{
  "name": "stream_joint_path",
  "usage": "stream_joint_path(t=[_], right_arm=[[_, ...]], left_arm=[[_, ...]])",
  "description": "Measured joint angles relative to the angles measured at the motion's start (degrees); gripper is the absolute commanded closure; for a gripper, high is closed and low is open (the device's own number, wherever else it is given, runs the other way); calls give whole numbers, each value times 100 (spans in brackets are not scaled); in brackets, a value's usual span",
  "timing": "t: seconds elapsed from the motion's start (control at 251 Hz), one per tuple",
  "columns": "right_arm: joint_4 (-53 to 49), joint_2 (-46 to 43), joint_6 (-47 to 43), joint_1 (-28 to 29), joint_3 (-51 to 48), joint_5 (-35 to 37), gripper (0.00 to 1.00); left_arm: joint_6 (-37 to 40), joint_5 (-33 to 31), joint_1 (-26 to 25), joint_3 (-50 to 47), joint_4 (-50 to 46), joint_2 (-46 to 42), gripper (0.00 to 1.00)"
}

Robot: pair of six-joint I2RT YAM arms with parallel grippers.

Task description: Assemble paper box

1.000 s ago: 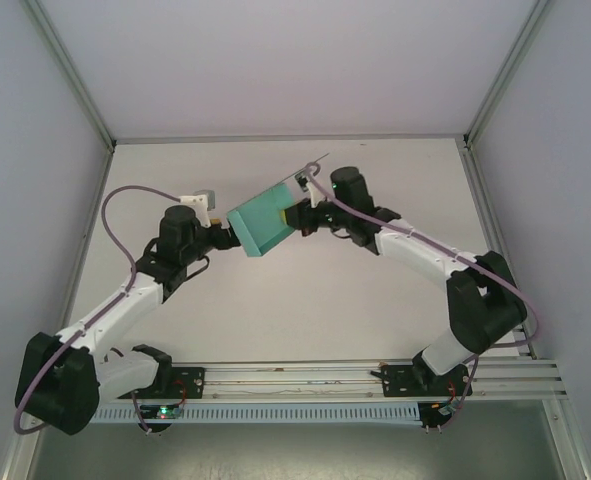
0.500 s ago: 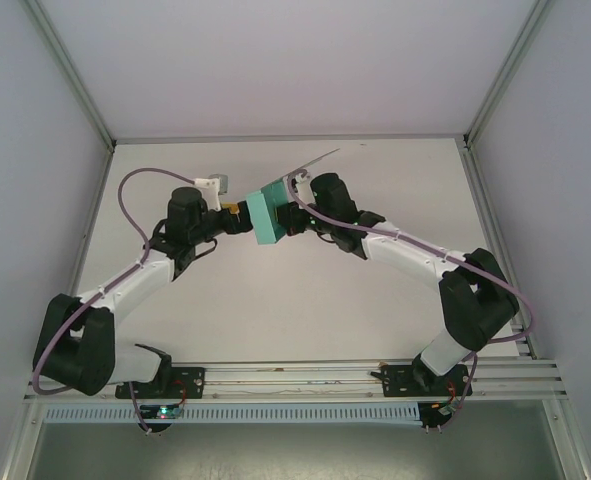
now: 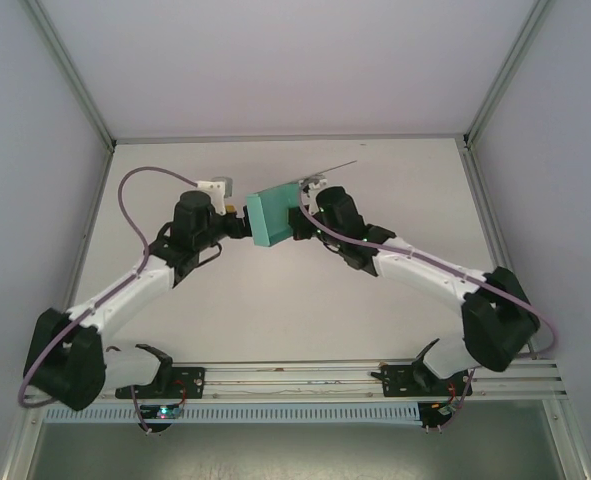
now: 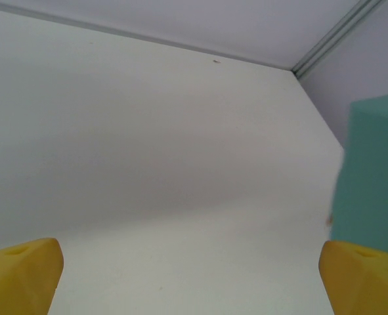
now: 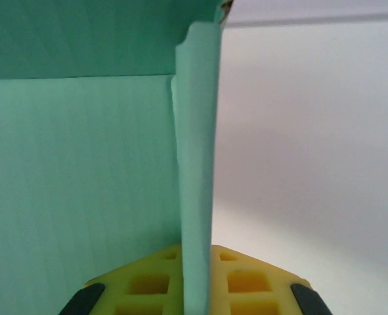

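- We see the teal box (image 3: 272,217) over the far middle of the table (image 3: 275,310), between the two wrists, which face each other from either side.
- From above it reads as a small rectangular block, turned slightly off square to the table's edges, with a paler narrow side at the left and a darker broad open inside to its right.
- The right pincer (image 3: 298,222) is clamped on the box's right end. In its wrist view a thin wall of card stands edge-on between the two yellow pads (image 5: 246,282), squeezed tight. A wide teal panel spreads to the left of it and another runs across the top.
- The left pincer (image 3: 237,218) is spread as wide as it goes and holds nothing. In its wrist view the yellow fingertips (image 4: 20,275) sit in the two bottom corners, with bare table between them.
- There the box stands just above the fingertip at the right edge; we cannot tell whether they touch.
- The box hangs well over the table, held by the right pincer.
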Motion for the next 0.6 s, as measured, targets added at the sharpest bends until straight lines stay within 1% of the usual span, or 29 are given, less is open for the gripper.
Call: stream_joint_path(t=[0.08, 0.168, 0.287, 0.399, 0.603], right_arm=[[-107, -463, -15, -15, -195, 326, 100], [-334, -863, -2, -94, -363, 553, 100], [-627, -1005, 85, -197, -586, 772, 100], [-1027, -667, 310, -203, -699, 890, 100], [-1633, 509, 837, -160, -688, 977, 100]], left_arm=[[9, -614, -39, -177, -503, -492, 0], [-22, -1355, -13, -334, -1106, -828, 0], [-155, -2133, 0, -575, -1888, -1119, 0], [-232, -2496, 24, -758, -2358, -1462, 0], [-260, -2680, 24, -769, -2610, -1843, 0]])
